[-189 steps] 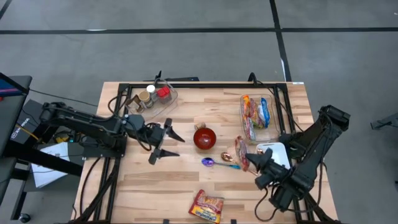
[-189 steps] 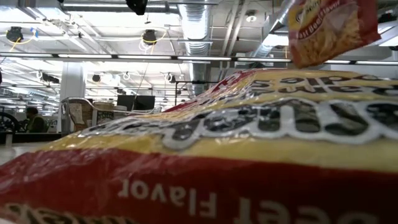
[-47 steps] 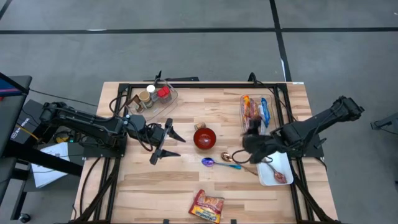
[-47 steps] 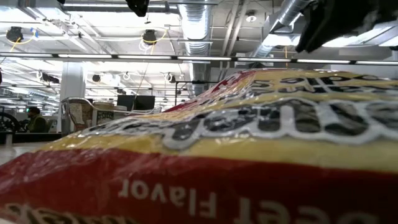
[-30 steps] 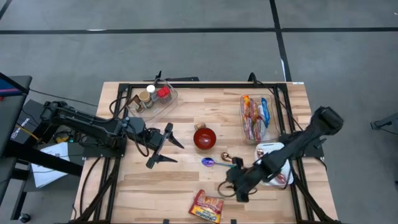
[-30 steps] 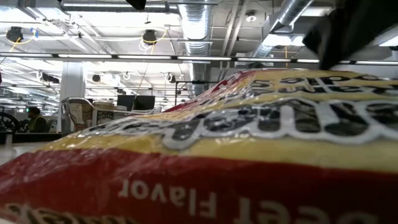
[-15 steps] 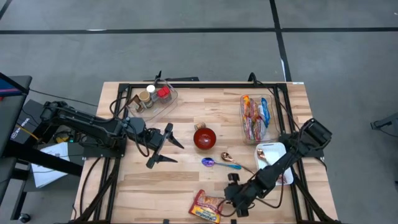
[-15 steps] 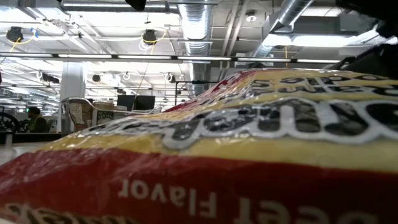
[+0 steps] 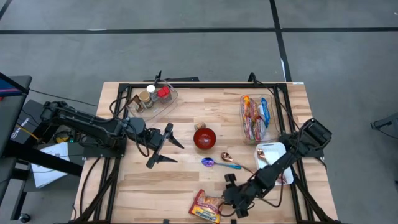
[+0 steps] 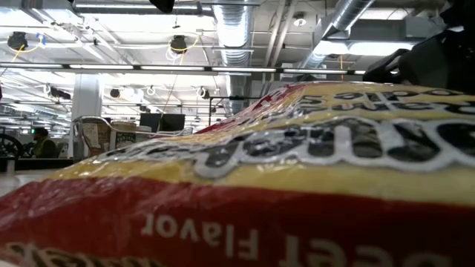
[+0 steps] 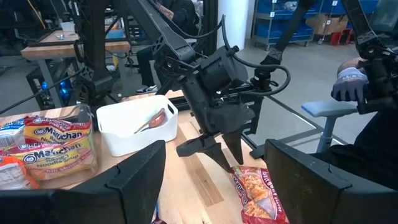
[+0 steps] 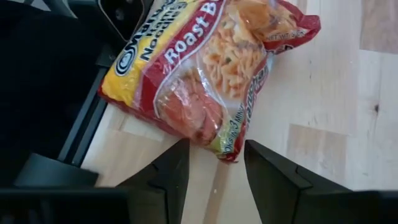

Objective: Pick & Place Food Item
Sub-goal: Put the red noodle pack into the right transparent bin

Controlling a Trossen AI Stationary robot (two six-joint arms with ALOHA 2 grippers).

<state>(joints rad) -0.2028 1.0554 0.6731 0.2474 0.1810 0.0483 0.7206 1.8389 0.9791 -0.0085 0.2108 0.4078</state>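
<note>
My right claw (image 9: 227,193) hangs low over the near edge of the light wooden desk (image 9: 180,180), just beside the red and yellow plastic packet of roast-beef noodles (image 9: 206,206). Its two dark fingers (image 12: 169,180) stand apart, gripping nothing, with the packet's nearest corner (image 12: 205,74) showing between their tips. I cannot tell whether they touch the wrapper.

The packet lies flat on the desk, close to the near edge and pressed up against the low camera, where its wrapper (image 10: 245,185) fills nearly the whole view.

My left claw (image 9: 163,145) waits above the left-middle of the desk, fingers spread wide and empty, pointing toward the round red bowl (image 9: 204,138).

Near the bowl lie a purple spoon (image 9: 208,162) and a copper-coloured spoon (image 9: 227,157). At the right side stands a clear plastic bin (image 9: 257,116) holding more noodle packets, and nearer than it a white rectangular tub (image 11: 135,127) with something reddish inside. A clear tray of small jars (image 9: 151,97) sits at the far left corner.

In the room beyond, a person's gloved hand (image 11: 352,84) shows.
</note>
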